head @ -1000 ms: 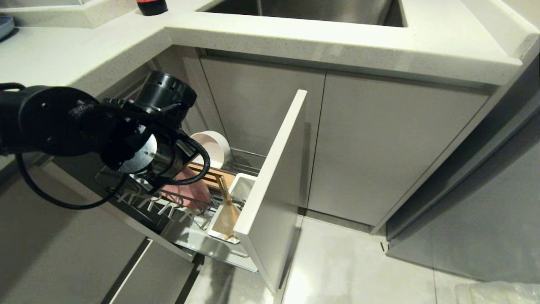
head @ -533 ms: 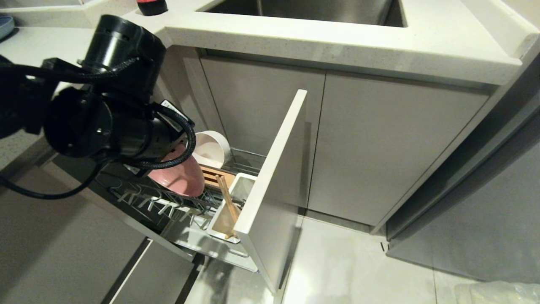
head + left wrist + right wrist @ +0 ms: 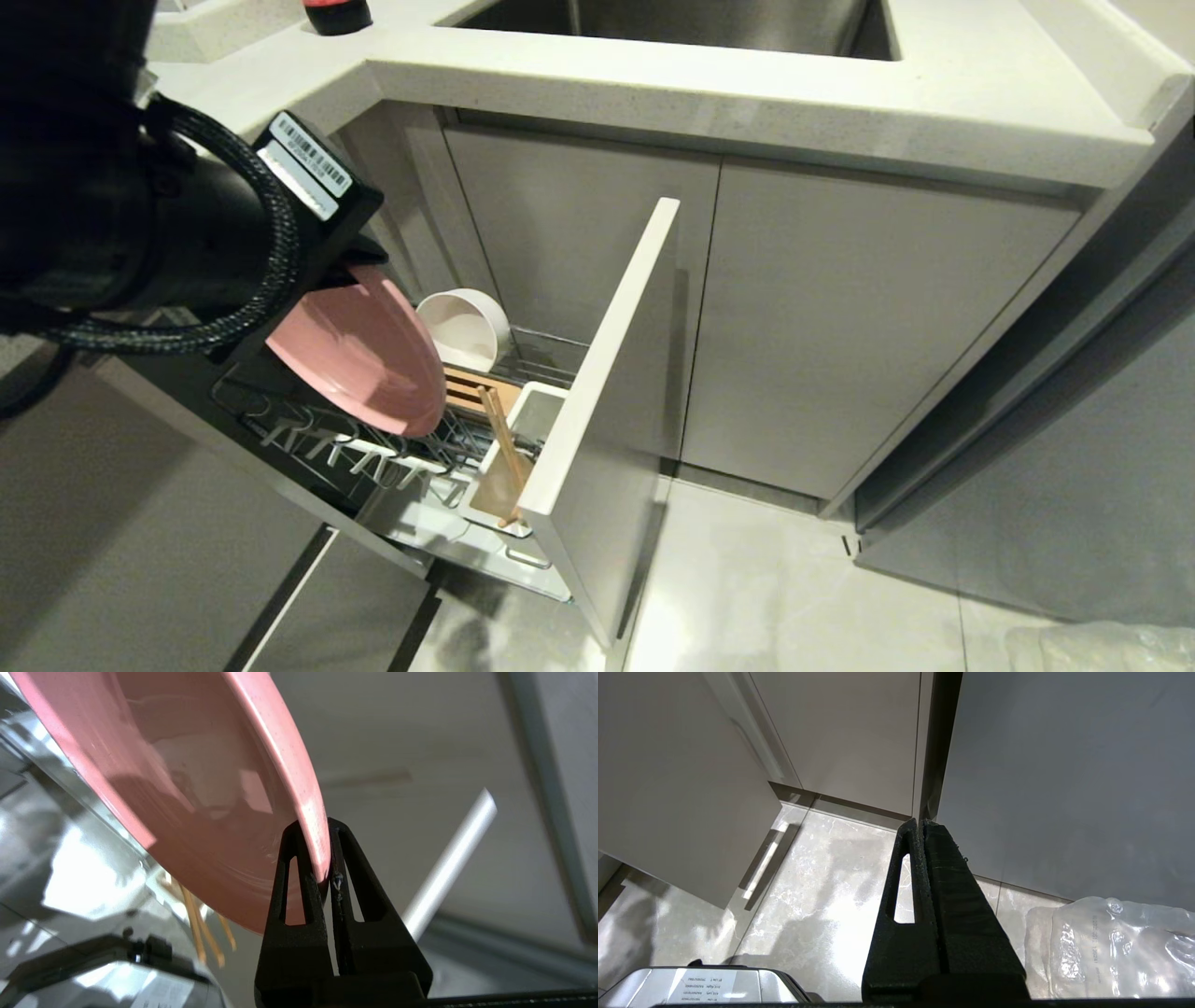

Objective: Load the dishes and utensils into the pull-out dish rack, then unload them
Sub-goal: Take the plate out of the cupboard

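Above the dish rack (image 3: 373,448), my left end effector (image 3: 321,858) is clamped on the plate (image 3: 364,350) rim. Desk (image 3: 747,84) lies up-left; right end effector (image 3: 920,826), pressed together, hangs far off.

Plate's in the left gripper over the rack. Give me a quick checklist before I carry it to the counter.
1. Left gripper shut on the pink plate rim: ok.
2. Plate clear of the rack prongs: ok, it hangs above them.
3. Bowl resting in the rack: ok.
4. Chopsticks standing in the utensil cup: ok.
5. Spoon's place: cannot tell.
6. Right gripper shut, parked near the floor: ok.
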Controlling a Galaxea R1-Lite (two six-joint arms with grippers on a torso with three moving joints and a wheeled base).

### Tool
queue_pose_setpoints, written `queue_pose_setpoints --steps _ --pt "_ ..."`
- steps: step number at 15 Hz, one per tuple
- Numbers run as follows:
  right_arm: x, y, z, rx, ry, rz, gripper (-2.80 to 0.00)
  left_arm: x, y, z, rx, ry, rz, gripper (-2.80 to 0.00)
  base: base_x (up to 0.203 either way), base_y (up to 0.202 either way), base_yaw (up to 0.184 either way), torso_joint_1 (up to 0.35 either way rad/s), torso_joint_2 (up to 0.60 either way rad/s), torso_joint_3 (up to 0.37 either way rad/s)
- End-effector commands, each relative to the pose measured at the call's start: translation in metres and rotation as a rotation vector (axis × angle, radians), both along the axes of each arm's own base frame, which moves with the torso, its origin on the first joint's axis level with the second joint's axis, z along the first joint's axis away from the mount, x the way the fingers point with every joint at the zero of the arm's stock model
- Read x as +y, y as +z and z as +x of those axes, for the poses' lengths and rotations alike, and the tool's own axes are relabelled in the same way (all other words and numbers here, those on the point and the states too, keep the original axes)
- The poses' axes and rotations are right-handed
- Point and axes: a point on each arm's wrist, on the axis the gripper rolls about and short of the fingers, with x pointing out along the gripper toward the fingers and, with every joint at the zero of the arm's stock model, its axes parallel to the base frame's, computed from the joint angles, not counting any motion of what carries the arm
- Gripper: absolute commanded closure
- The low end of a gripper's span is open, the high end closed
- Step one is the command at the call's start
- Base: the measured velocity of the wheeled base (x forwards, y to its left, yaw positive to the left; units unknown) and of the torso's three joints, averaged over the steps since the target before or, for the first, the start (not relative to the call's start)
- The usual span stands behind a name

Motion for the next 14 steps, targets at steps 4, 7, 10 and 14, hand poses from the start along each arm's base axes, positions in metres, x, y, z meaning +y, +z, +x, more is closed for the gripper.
queue_pose_setpoints --steps 4,7,10,14 --pt "0.0 0.0 0.0 -0.001 0.001 -0.001 0.0 0.007 0.037 -0.04 -0.053 -0.135 -0.034 0.0 0.0 0.0 0.0 0.0 0.0 0.0" --pt "0.0 0.0 0.0 -0.001 0.001 -0.001 0.0 0.023 0.066 -0.054 -0.16 -0.202 0.062 0.0 0.0 0.0 0.0 0.0 0.0 0.0" --pt "0.0 0.0 0.0 -0.001 0.001 -0.001 0.0 0.038 0.081 -0.07 -0.266 -0.268 0.164 0.0 0.0 0.0 0.0 0.0 0.0 0.0" --pt "0.0 0.0 0.0 -0.001 0.001 -0.001 0.0 0.064 0.091 -0.088 -0.337 -0.278 0.213 0.0 0.0 0.0 0.0 0.0 0.0 0.0"
